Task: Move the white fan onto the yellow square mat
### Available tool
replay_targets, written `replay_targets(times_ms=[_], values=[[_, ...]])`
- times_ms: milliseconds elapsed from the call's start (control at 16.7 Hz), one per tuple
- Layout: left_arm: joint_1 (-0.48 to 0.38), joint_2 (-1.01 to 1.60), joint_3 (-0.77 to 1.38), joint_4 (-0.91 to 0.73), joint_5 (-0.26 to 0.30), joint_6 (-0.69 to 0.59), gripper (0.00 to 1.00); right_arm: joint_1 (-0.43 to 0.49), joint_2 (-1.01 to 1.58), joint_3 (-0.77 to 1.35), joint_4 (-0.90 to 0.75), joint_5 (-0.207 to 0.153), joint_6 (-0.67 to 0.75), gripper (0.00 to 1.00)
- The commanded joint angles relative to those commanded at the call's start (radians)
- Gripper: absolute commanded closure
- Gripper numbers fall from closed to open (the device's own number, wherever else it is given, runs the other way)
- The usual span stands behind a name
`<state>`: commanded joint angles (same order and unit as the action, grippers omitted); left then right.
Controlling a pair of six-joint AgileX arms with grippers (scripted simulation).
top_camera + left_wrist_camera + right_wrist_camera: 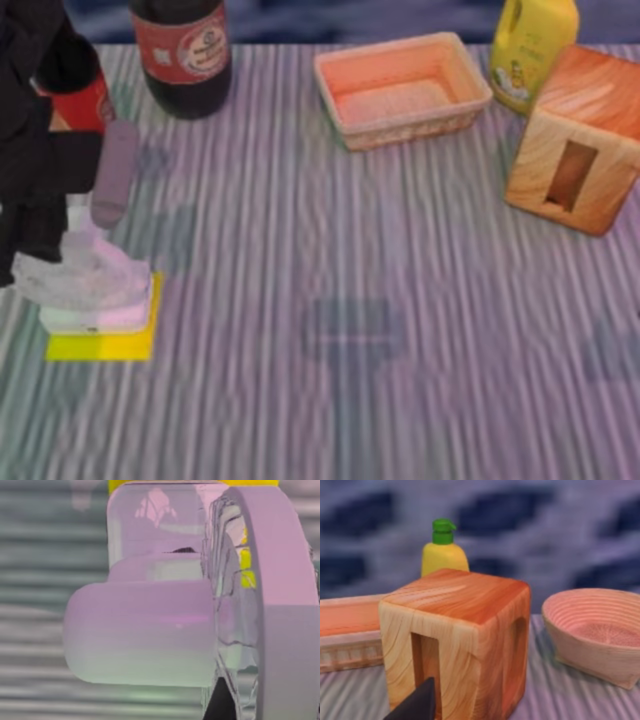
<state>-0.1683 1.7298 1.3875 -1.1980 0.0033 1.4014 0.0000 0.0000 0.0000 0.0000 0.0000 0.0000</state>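
Note:
The white fan rests with its flat base on the yellow square mat; a strip of mat shows along the base's near and right sides. My left gripper hangs just over the fan at the table's left side. In the left wrist view the fan is close, its motor housing lying crosswise, the caged head beside it, and a sliver of the mat beyond. My right gripper is outside the top view, parked and facing the wooden box.
A dark sauce bottle and a red container stand at the back left. A grey oblong piece lies beside the left arm. Back right: pink basket, yellow bottle, wooden box; a woven bowl stands near them.

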Motion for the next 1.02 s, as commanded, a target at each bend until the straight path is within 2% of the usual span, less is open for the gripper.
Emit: replay_targets(times_ms=[60,840,1020], values=[[0.000,0.000,0.000,0.000,0.000,0.000,1.00,0.000,0.000,0.000,0.000,0.000,0.000,0.00],[0.000,0.000,0.000,0.000,0.000,0.000,0.02,0.000,0.000,0.000,0.000,0.000,0.000,0.00],[0.000,0.000,0.000,0.000,0.000,0.000,0.00,0.000,0.000,0.000,0.000,0.000,0.000,0.00]])
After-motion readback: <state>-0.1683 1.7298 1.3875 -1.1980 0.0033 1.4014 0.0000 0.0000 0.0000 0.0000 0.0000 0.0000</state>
